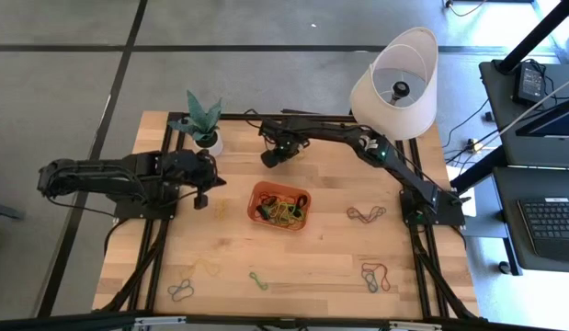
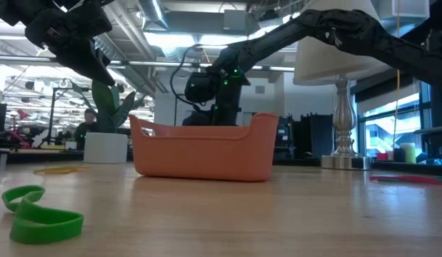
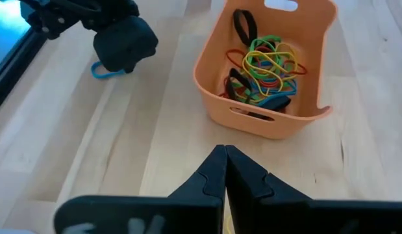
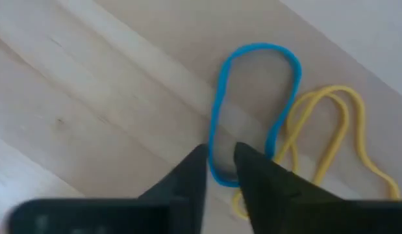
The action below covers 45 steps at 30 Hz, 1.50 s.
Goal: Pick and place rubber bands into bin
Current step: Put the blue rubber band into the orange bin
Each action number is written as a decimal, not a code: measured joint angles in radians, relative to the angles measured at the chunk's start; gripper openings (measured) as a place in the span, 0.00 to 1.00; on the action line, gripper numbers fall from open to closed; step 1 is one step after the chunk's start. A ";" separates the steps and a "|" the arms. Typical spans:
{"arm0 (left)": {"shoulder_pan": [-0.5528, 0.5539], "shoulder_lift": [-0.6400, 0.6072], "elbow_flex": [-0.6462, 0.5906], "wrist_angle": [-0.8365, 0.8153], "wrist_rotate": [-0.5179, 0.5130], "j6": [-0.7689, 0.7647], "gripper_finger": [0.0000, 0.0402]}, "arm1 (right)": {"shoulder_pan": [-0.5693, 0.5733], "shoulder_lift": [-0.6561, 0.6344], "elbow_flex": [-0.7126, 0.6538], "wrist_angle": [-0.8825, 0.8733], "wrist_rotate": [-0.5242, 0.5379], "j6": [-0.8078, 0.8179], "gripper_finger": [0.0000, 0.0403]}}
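The orange bin (image 1: 279,206) (image 3: 265,71) (image 2: 206,146) stands mid-table with several coloured rubber bands (image 3: 269,65) heaped inside. My right gripper (image 1: 273,156) (image 4: 220,159) is down at the table beyond the bin's far side. Its fingers are narrowly apart over one end of a blue band (image 4: 252,97), which lies flat beside a yellow band (image 4: 330,130). My left gripper (image 1: 203,198) (image 3: 225,162) is shut and empty, raised left of the bin. A yellow band (image 1: 221,210) lies on the table by it. My right gripper comes from above, pointing down, and the blue band's end (image 4: 217,174) lies on the wood between its two fingertips. Whether the fingers touch it I cannot tell.
A white plant pot (image 1: 208,140) and a lamp (image 1: 399,83) stand along the far edge. Loose bands lie right of the bin (image 1: 367,213) and near the front edge (image 1: 376,276) (image 1: 257,280) (image 1: 183,290). A green band (image 2: 35,214) lies close to the low camera.
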 joint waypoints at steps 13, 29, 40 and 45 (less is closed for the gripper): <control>0.001 0.000 0.000 0.005 0.001 0.000 0.00 | 0.047 -0.048 0.043 -0.062 0.068 -0.045 0.01; 0.001 0.000 0.000 0.007 0.001 -0.003 0.00 | 0.102 -0.359 0.080 -0.054 0.159 -0.054 0.00; -0.002 0.000 0.000 0.011 0.001 -0.038 0.00 | 0.299 -0.422 0.080 -0.142 0.170 -0.093 0.00; -0.002 0.000 0.000 0.011 0.000 -0.038 0.01 | 0.370 -0.423 0.008 -0.134 0.168 -0.044 0.00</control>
